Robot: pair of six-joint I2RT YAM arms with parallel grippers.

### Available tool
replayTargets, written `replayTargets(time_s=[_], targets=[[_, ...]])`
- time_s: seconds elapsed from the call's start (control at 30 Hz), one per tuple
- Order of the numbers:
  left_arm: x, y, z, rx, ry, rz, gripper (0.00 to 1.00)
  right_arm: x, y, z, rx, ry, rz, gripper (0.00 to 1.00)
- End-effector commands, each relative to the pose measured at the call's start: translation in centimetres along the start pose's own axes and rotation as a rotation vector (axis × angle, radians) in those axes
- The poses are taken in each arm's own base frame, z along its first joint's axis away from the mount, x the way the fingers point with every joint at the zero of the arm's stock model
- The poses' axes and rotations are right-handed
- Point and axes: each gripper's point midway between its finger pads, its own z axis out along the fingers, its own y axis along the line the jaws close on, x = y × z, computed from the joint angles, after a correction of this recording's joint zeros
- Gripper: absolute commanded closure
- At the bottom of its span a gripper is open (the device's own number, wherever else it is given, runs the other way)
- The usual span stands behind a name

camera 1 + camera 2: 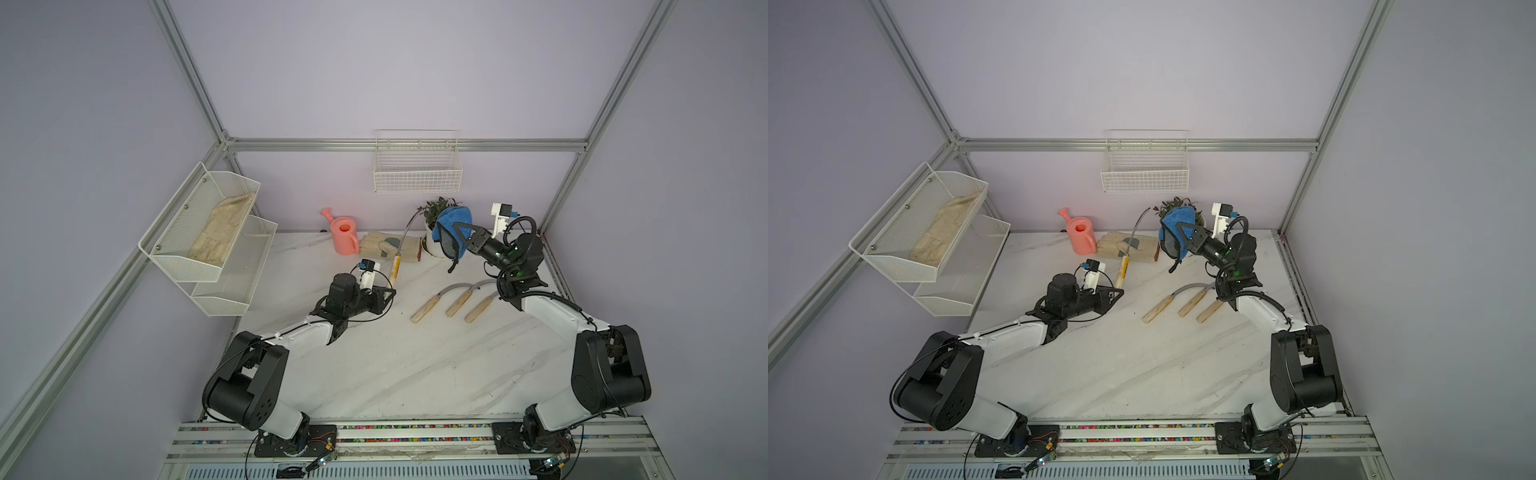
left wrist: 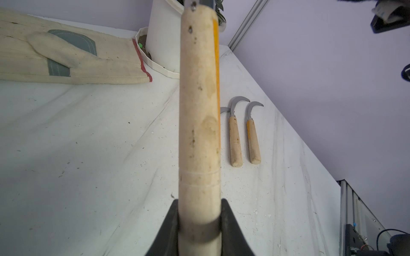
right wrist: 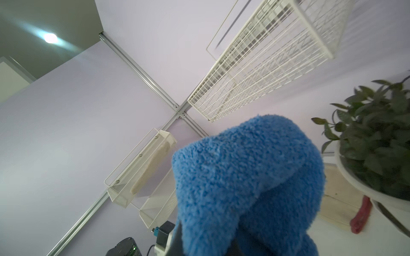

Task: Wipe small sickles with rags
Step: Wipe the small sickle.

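Observation:
My left gripper (image 1: 390, 291) (image 2: 199, 221) is shut on the pale wooden handle of one small sickle (image 1: 395, 266) (image 2: 199, 106). Its grey blade (image 1: 1136, 228) curves up and away toward the back wall. My right gripper (image 1: 460, 231) is raised and shut on the blue plush rag (image 1: 453, 219) (image 3: 244, 188), which droops with its dark trim hanging below. The rag hangs just right of the held blade's tip, with a small gap showing in both top views. Three more small sickles (image 1: 428, 307) (image 1: 459, 303) (image 1: 480, 309) lie side by side on the table under the right arm.
A pink watering can (image 1: 345, 235), beige work gloves (image 1: 384, 246) and a potted plant in a white pot (image 1: 432, 247) stand along the back. A wire basket (image 1: 417, 166) hangs on the back wall. A two-tier mesh shelf (image 1: 208, 232) on the left holds a glove.

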Motion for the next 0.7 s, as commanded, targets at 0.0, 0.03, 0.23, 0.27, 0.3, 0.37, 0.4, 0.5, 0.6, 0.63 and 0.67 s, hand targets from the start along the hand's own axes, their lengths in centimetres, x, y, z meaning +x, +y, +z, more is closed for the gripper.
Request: replayTargets(time_s=[0.0, 0.03, 0.23, 0.27, 0.3, 0.37, 0.4, 0.5, 0.6, 0.63, 0.67], targets=[[-2.2, -3.4, -1.3, 0.148, -0.081, 0.033, 1.0, 1.0, -2.8, 0.0, 0.065, -0.001, 0.02, 1.0], [-2.2, -3.6, -1.3, 0.158, -0.08, 0.033, 1.0, 1.9, -3.1, 0.4, 0.051, 0.02, 0.036, 1.0], [-1.9, -4.3, -1.1, 0.201, -0.06, 0.04, 1.0, 9.3, -2.9, 5.1, 0.032, 0.174, 0.014, 1.0], [-1.8, -4.3, -1.0, 0.203, -0.056, 0.039, 1.0, 10.3, -2.7, 5.8, 0.025, 0.195, 0.013, 1.0], [-1.8, -4.3, -0.9, 0.203, -0.057, 0.041, 1.0, 11.0, -2.6, 6.5, 0.012, 0.214, 0.016, 1.0], [-1.8, -4.2, -0.8, 0.2, -0.053, 0.04, 1.0, 11.9, -2.5, 7.3, -0.01, 0.235, 0.022, 1.0], [-1.8, -4.2, -0.8, 0.2, -0.053, 0.042, 1.0, 12.4, -2.3, 7.7, -0.023, 0.248, 0.026, 1.0], [-1.7, -4.0, -0.5, 0.194, -0.043, 0.04, 1.0, 13.6, -1.3, 8.5, -0.078, 0.28, 0.02, 1.0], [-1.4, -3.5, 0.0, 0.174, -0.023, 0.032, 1.0, 13.7, -0.2, 8.8, -0.123, 0.287, 0.018, 1.0], [-1.4, -3.5, 0.2, 0.172, -0.016, 0.031, 1.0, 13.5, 0.1, 8.8, -0.135, 0.285, 0.016, 1.0], [-1.3, -3.4, 0.3, 0.172, -0.012, 0.031, 1.0, 13.1, 0.4, 8.8, -0.141, 0.277, 0.009, 1.0]])
